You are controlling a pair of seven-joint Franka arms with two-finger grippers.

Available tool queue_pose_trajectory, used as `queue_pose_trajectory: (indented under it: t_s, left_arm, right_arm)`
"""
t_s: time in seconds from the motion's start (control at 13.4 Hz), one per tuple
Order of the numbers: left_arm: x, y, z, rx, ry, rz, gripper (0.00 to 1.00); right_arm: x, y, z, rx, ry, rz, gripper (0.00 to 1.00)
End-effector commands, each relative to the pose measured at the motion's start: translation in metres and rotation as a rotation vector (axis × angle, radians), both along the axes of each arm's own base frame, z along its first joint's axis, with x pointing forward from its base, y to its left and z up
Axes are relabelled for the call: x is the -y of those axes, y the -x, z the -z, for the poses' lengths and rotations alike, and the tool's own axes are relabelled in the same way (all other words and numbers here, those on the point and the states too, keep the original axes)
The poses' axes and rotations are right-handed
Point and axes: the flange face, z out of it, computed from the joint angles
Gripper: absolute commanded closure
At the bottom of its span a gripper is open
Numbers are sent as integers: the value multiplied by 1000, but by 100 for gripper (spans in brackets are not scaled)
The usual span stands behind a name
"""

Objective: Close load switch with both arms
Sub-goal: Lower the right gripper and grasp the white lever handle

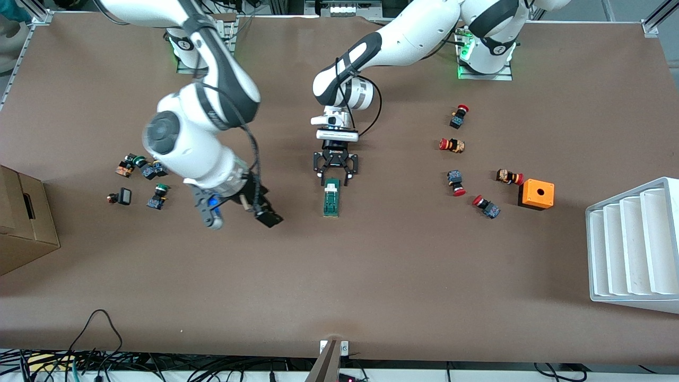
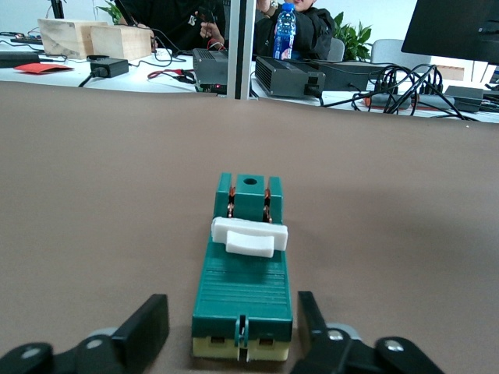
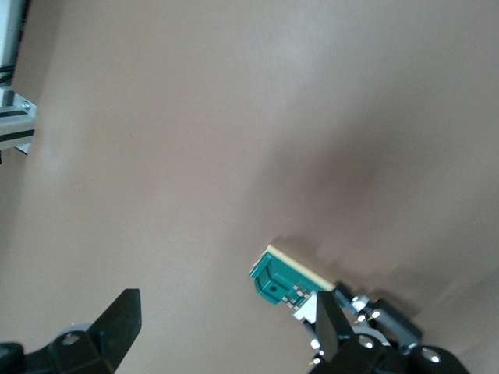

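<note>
Front view: dark-green block-shaped load switch (image 1: 332,197) flat on brown counter (image 1: 371,276), middle. Left end effector (image 1: 335,178) at its 12 o'clock end, fingers apart.

Left wrist view: fingers (image 2: 148,327) either side of switch's end, gaps showing, not gripping.

Right wrist view: right end effector (image 3: 222,327) wide open, empty, above counter.

Even, bright overhead light falls on the brown surface (image 1: 371,276), casting soft shadows under both arms. The right arm (image 1: 185,143) looks motion-blurred; the wrist views are slightly soft
</note>
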Motion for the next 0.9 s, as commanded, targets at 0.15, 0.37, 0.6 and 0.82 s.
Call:
queue_pose_trajectory:
  t_s: [0.15, 0.37, 0.6, 0.82]
  left_arm:
    - [5, 0, 7, 8, -5, 15, 42]
    - [5, 0, 7, 5, -5, 10, 55]
    - [4, -1, 7, 5, -3, 8, 63]
    - [4, -1, 7, 4, -2, 6, 66]
  right_arm:
    - [-76, 52, 55, -17, 46, 72, 9]
    - [-99, 74, 93, 8, 85, 85, 21]
    - [-102, 86, 106, -1, 94, 81, 38]
    - [-106, 89, 112, -9, 94, 99, 47]
